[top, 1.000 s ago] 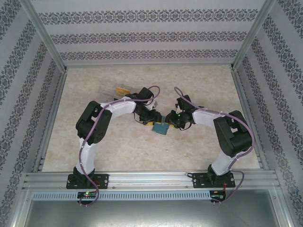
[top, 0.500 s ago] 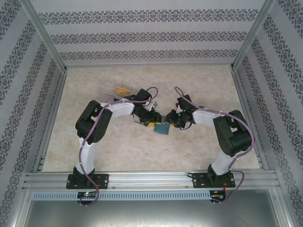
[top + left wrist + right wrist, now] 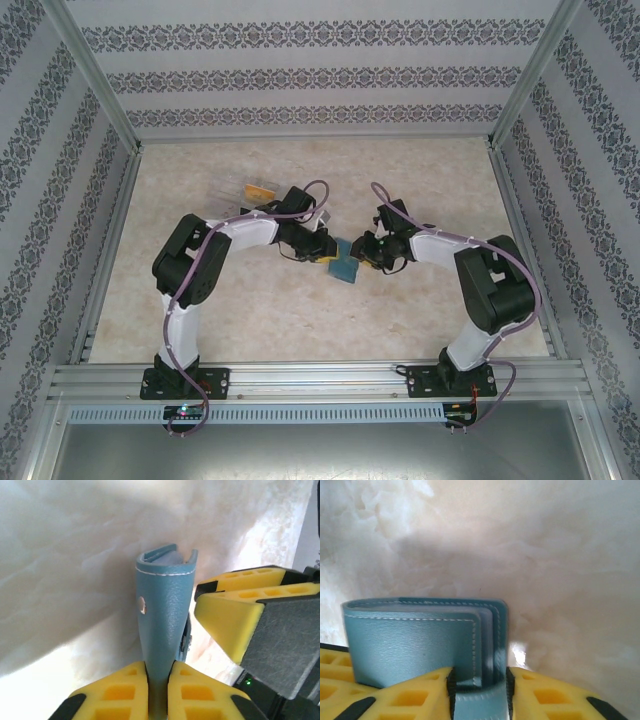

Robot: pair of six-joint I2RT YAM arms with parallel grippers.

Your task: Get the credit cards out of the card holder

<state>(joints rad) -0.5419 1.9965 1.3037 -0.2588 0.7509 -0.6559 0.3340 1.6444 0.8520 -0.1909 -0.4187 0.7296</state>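
Between the two arms, at mid-desk, the card holder (image 3: 343, 268) is held clear of the desk (image 3: 250, 310) surface or just upon it; we cannot tell which.

1. Left end effector (image 3: 159, 670): clenched on one narrow end of the card holder. In the left wrist view, the holder's long axis runs straight away from the fingers, with its U-shaped folded end farthest out.
2. Right end effector (image 3: 480, 675): its pads stand part open on both sides of the stacked leaves of the holder, approaching from the opposite side. We judge this not yet a grasp on the card holder.
3. Governing relation: the holder lies directly between the two end effectors, so neither arm is nearer. They oppose each other left to right across it.
4. Credit cards: an orange-gold card (image 3: 259, 189) lies on the desk well apart, beyond the left arm. Pale layers show inside the holder; we cannot confirm that they are cards.

We judge that the coming move calls for parting the leaves.
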